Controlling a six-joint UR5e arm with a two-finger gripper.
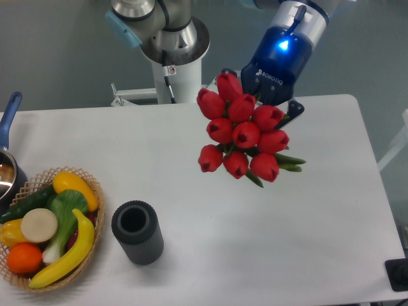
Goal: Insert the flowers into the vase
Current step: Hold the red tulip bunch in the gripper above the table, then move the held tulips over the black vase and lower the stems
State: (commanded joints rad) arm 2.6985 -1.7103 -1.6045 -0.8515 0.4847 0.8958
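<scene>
**Transport Phase: Flowers Held Above the Counter, Vase Not Yet Reached**

We judge the step in hand to be the carry. The end effector is closed on the stems of the flowers; its fingertips are mostly hidden behind the buds, but the bunch hangs from it clear of the counter, which confirms the grip. The bunch sits in the upper centre-right of the view, with the buds turned toward the camera and the green leaves trailing to the lower right.

The vase stands upright near the front left of the counter, well apart from the flowers and just beside the wicker basket. Its mouth is open and unobstructed.

For the next move, we expect the arm must travel toward the front left until the stems are over the vase mouth, then orient the bunch stem-down before lowering. The bunch is wider than the vase, so only the stems can enter; alignment must be centred on the mouth. The basket alongside leaves little margin on that side.

Count of items:
- Flowers: one bunch, about ten red buds visible.
- Vase: one.
- Basket: one, holding several pieces of fruit and vegetables.
- Pot with blue handle: one, partly out of view at the left edge.
</scene>
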